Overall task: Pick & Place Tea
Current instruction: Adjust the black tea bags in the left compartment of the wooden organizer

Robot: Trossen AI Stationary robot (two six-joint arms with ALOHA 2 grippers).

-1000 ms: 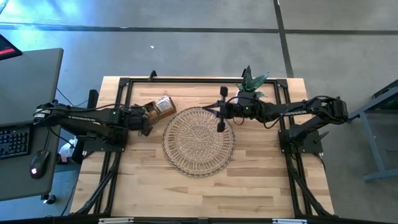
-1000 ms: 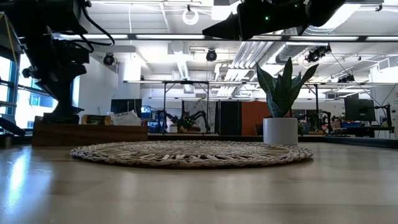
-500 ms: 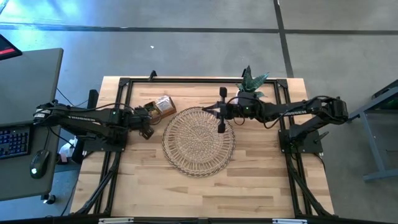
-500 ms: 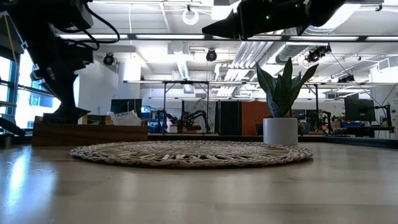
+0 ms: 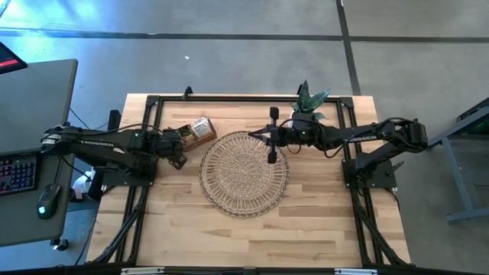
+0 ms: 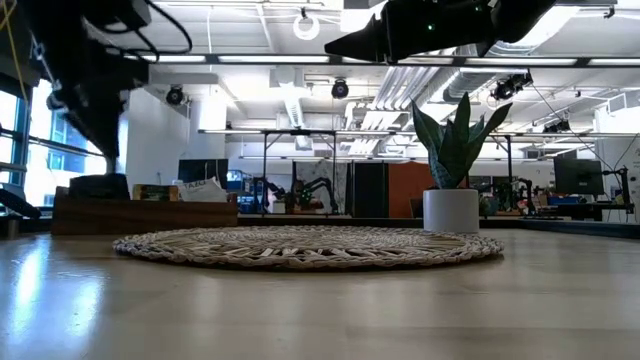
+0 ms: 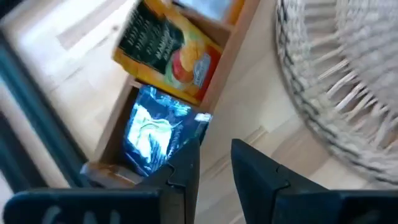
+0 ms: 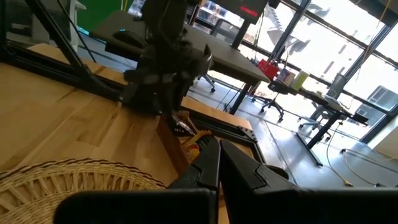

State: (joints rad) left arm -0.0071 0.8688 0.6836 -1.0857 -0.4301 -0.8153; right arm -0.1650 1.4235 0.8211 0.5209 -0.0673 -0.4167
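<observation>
Wooden table (image 5: pixel 252 237) below; my left gripper (image 7: pixel 214 165) hovers over the box (image 7: pixel 233 65) beside the woven tray (image 5: pixel 244 174), fingers parted, empty. My right gripper (image 5: pixel 270 156) hangs pinched shut over that tray's far edge.

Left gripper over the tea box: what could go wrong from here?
The left gripper is open above a blue sachet standing beside the wooden box wall; a finger could strike that wall. The orange sachet lies close by, so the gripper might drag it along. The right gripper waits shut above the wicker tray.

One round woven wicker tray (image 5: pixel 244 174); one brown wooden compartment box (image 5: pixel 200 129); one potted green plant (image 5: pixel 309 99); three tea sachets visible: orange-and-dark (image 7: pixel 166 57), blue-and-dark (image 7: pixel 157 132), silvery-white.
</observation>
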